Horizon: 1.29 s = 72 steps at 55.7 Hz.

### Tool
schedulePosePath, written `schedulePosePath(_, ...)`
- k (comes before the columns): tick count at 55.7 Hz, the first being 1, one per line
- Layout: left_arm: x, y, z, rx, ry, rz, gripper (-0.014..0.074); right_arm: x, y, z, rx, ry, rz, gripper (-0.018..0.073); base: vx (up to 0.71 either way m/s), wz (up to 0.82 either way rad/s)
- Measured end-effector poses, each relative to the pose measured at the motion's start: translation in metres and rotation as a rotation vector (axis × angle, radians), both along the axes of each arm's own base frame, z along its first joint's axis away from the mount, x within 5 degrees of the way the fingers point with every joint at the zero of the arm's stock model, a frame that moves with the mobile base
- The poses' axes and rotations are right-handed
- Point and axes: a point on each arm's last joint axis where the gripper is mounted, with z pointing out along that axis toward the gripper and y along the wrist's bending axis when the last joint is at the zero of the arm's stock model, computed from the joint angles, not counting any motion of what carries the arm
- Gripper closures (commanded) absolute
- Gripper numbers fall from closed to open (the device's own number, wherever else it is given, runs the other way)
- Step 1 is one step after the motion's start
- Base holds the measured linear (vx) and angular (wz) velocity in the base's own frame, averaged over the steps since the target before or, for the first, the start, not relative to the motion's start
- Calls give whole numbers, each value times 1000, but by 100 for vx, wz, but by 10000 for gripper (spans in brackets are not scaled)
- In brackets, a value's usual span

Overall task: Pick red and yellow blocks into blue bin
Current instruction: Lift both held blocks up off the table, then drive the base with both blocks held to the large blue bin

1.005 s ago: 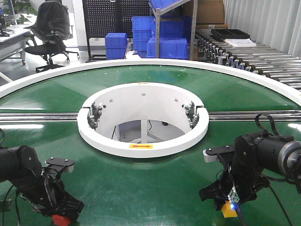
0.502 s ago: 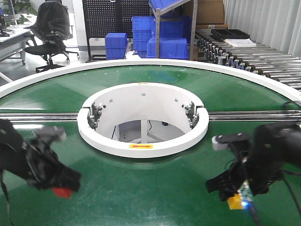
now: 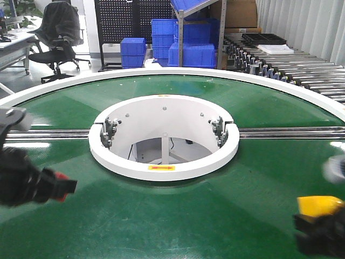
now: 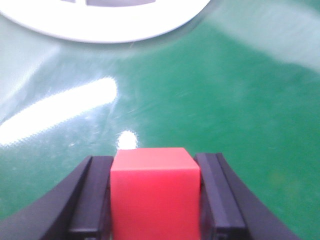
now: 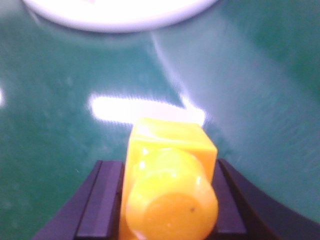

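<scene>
My glossy green round table (image 3: 178, 221) spreads ahead of both tools, its white ring-shaped hub (image 3: 161, 171) beyond my fingertips. Far behind stand stacked blue plastic crates (image 3: 161, 33) and a black office chair (image 3: 56, 32). My left tool (image 4: 155, 200) clamps the small glossy red cube (image 4: 154, 182). My right tool (image 5: 167, 210) clamps the yellow studded toy brick (image 5: 172, 160). Both blocks are lifted off the table. Since half a second ago, both tools have swung outward and now show blurred.

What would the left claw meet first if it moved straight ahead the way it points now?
Probably the green belt ahead, short of the white ring; the left claw points down at it, shut on the red cube. Depth is unclear.
</scene>
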Motion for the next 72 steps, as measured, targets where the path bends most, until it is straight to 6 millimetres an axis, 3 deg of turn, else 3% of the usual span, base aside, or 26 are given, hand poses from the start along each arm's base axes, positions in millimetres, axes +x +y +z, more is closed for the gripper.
schedulePosePath(13, -63, 18, -15, -5, -206, 78, 597, -75, -15, 5, 40, -226, 0, 566, 0, 0)
schedulePosePath(22, -99, 27, -33, -15, -280, 111, 597, -104, -21, 3, 60, -329, 0, 566, 0, 0)
schedulePosePath(37, -137, 35, -33, -31, -425, 121, 597, -107, -22, -2, 36, -312, -1, 566, 0, 0)
schedulePosePath(72, -140, 37, -28, -37, -475, 137, 597, -107, -23, -2, 26, -318, -3, 566, 0, 0)
